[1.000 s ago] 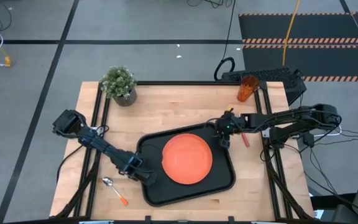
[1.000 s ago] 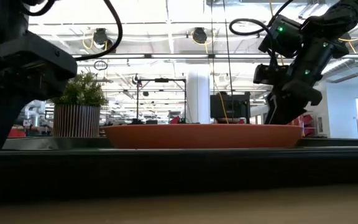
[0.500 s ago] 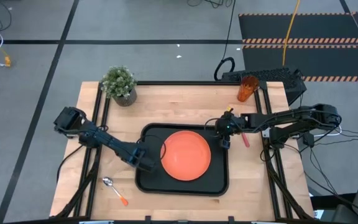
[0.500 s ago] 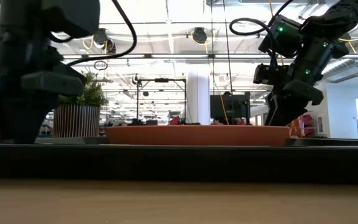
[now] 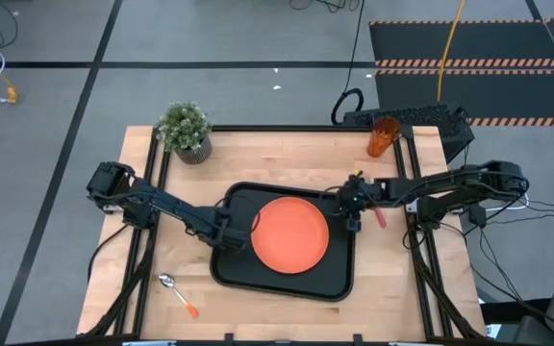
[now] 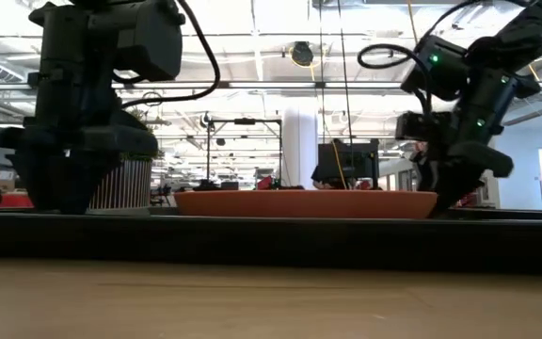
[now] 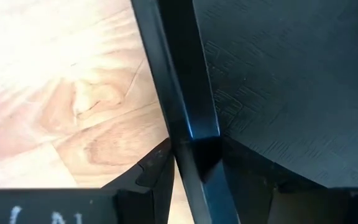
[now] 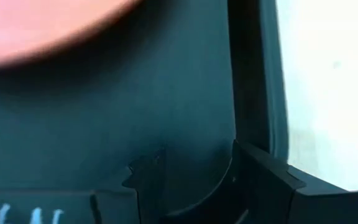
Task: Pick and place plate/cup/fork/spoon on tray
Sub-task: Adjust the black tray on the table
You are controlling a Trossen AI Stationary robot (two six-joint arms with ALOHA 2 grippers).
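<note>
- Two grippers are at the black tray (image 5: 287, 285): the left gripper (image 5: 227, 233) pinches its left rim, the right gripper (image 5: 353, 210) straddles its right rim, fingers widely parted around it.
- Round, flat orange plate (image 5: 289, 237) lies inside the textured, round-cornered tray.
- Spoon (image 5: 177, 293) lies near-left on wood; amber cup (image 5: 383, 136) stands far right.

Left gripper (image 5: 227, 234) is reaching in from the left, clamping the tray (image 5: 287, 285) rim between its fingers. Right gripper (image 5: 353, 204) is stretching in from the right, open at the opposite rim.
</note>
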